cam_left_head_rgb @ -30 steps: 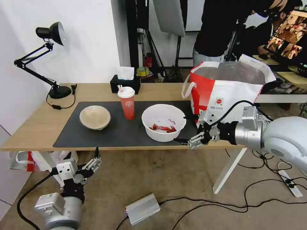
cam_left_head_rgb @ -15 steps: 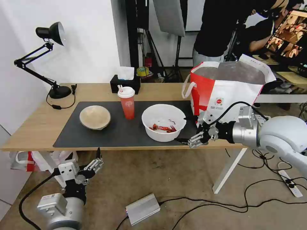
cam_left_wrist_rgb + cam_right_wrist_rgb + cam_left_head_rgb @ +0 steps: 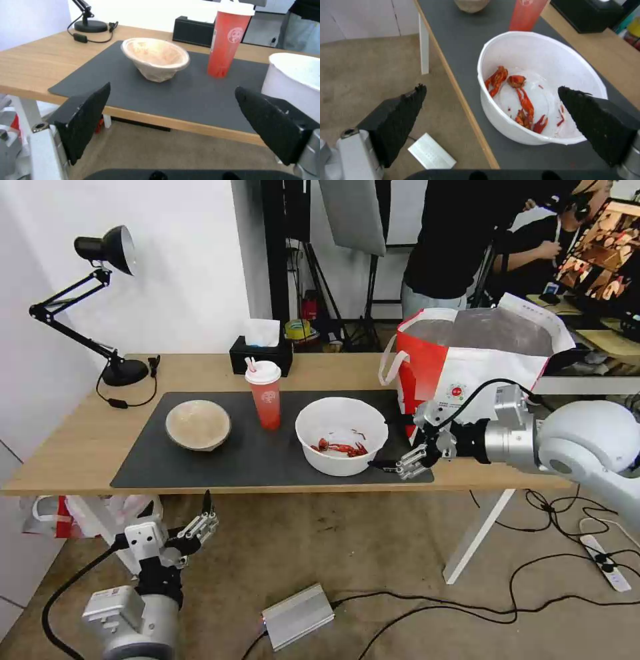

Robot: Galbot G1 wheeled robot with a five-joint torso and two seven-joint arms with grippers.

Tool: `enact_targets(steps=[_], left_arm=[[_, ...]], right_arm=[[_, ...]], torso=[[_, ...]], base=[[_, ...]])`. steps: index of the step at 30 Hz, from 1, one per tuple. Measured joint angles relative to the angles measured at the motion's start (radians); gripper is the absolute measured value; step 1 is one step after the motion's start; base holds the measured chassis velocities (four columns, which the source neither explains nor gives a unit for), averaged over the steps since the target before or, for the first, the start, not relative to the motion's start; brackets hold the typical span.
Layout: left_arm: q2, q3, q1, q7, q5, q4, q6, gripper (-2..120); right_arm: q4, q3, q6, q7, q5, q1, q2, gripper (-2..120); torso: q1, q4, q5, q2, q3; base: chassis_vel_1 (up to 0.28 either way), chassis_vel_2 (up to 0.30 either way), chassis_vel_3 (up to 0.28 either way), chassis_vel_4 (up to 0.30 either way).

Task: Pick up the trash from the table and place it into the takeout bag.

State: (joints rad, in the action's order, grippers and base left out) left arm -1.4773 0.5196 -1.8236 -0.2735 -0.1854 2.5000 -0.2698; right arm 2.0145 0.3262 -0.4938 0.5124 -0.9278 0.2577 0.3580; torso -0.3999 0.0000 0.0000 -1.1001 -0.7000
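The large white bowl (image 3: 341, 435) with red crayfish scraps (image 3: 520, 100) sits on the mat of the table (image 3: 67, 447), right of centre. My right gripper (image 3: 383, 443) is open at the bowl's right side, one finger near the far rim and one near the table's front edge. The red drink cup (image 3: 265, 395) stands left of the bowl. The shallow tan bowl (image 3: 198, 425) lies farther left. The takeout bag (image 3: 473, 360) stands open at the table's right end, behind my right arm. My left gripper (image 3: 180, 507) hangs open in front of the table's front edge, facing the tan bowl (image 3: 155, 58).
A black tissue box (image 3: 261, 355) and a black desk lamp (image 3: 125, 372) stand at the back of the table. The dark grey mat (image 3: 167, 460) reaches nearly to the front edge. A silver box (image 3: 297, 617) and cables lie on the floor.
My right gripper has moved a little toward the back of the table, still at the white bowl's right side. The left arm has barely shifted.
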Motion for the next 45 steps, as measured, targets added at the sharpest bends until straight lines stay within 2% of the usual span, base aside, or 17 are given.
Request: enact_targets(steps=[4, 7, 15, 27, 45], left_arm=[[-0.005, -0.01, 0.003, 0.0, 0.007, 0.0, 0.0, 100], [-0.02, -0.019, 0.004, 0.0, 0.017, 0.0, 0.002, 100], [-0.029, -0.022, 0.003, 0.0, 0.025, 0.0, 0.005, 100], [-0.031, -0.015, -0.004, 0.0, 0.028, 0.0, 0.006, 100], [-0.047, -0.024, -0.013, 0.0, 0.042, 0.0, 0.008, 100]], right_arm=[[-0.026, 0.078, -0.01, 0.001, 0.001, -0.072, 0.018, 100], [-0.075, 0.199, -0.015, 0.007, -0.001, -0.194, 0.055, 100], [-0.124, 0.318, -0.019, 0.008, -0.013, -0.323, 0.115, 100], [-0.142, 0.348, -0.019, 0.008, -0.014, -0.354, 0.149, 100], [-0.134, 0.416, -0.017, 0.062, 0.007, -0.398, 0.152, 100]], torso=[[0.0, 0.0, 0.0, 0.0, 0.0], [0.0, 0.0001, -0.0001, 0.0, 0.0], [0.0, 0.0002, -0.0002, 0.0, 0.0], [0.0, 0.0, -0.0001, 0.0, 0.0], [0.0, 0.0, 0.0, 0.0, 0.0]], base=[[0.0, 0.0, 0.0, 0.0], [0.0, 0.0, 0.0, 0.0], [0.0, 0.0, 0.0, 0.0], [0.0, 0.0, 0.0, 0.0], [0.0, 0.0, 0.0, 0.0]])
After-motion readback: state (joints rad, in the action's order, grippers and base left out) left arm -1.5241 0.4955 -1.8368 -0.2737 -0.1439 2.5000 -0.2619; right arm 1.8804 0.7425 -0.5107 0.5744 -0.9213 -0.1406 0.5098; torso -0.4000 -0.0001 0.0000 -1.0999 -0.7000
